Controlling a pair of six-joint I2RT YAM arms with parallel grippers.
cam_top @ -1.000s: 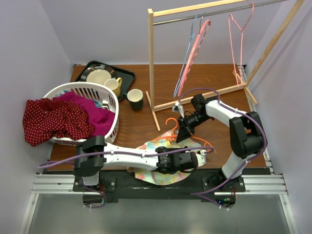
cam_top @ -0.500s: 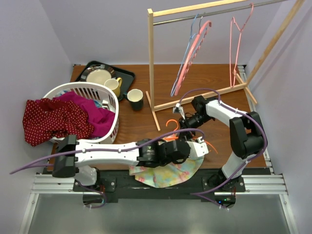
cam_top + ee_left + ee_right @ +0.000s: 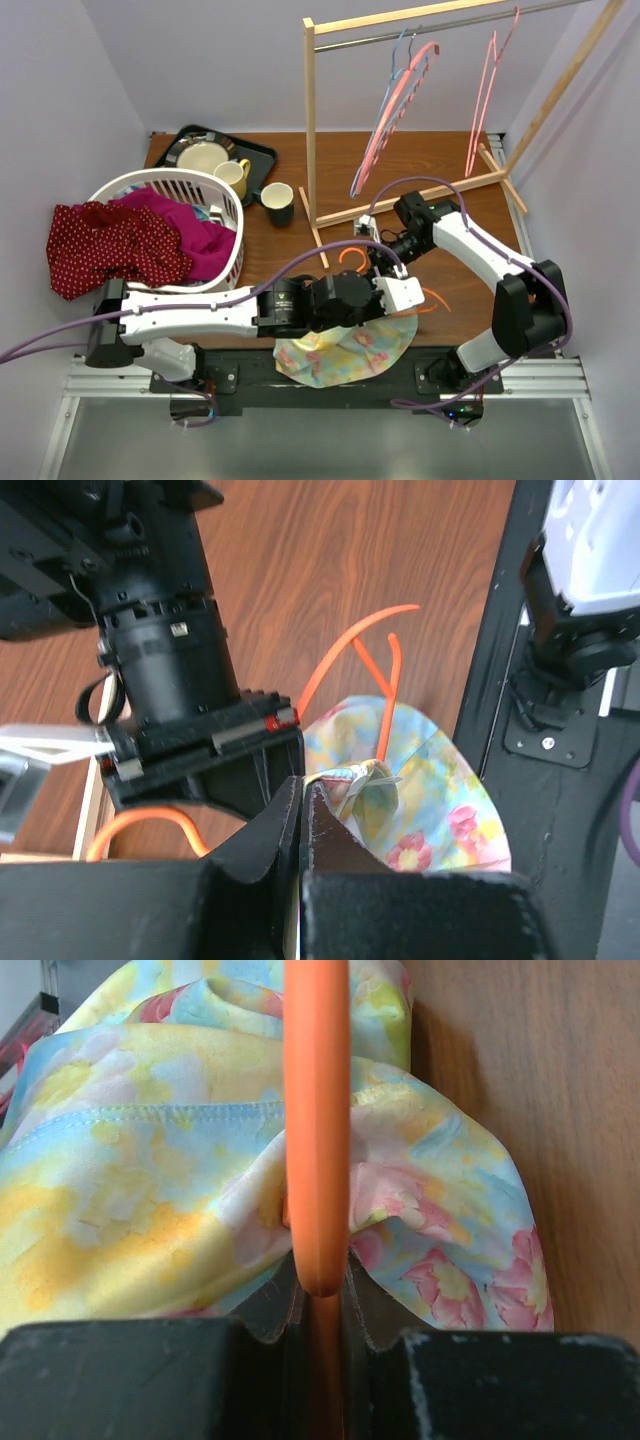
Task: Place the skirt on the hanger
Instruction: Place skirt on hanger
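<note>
Pinching one edge, my left gripper [image 3: 303, 785] is closed tight on the floral skirt [image 3: 350, 352], lying at 6 o'clock on the table [image 3: 420, 160]. My right gripper [image 3: 320, 1305] clamps the orange hanger [image 3: 317, 1110], which rests over the cloth. I judge the skirt not yet hung.

pale lilac walls [image 3: 200, 60] enclose a brown wooden table [image 3: 440, 160] bearing a wooden clothes rack [image 3: 310, 120].

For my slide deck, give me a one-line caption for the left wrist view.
Left gripper pinching an edge of the floral skirt beside the orange hanger, over the wooden table.
</note>
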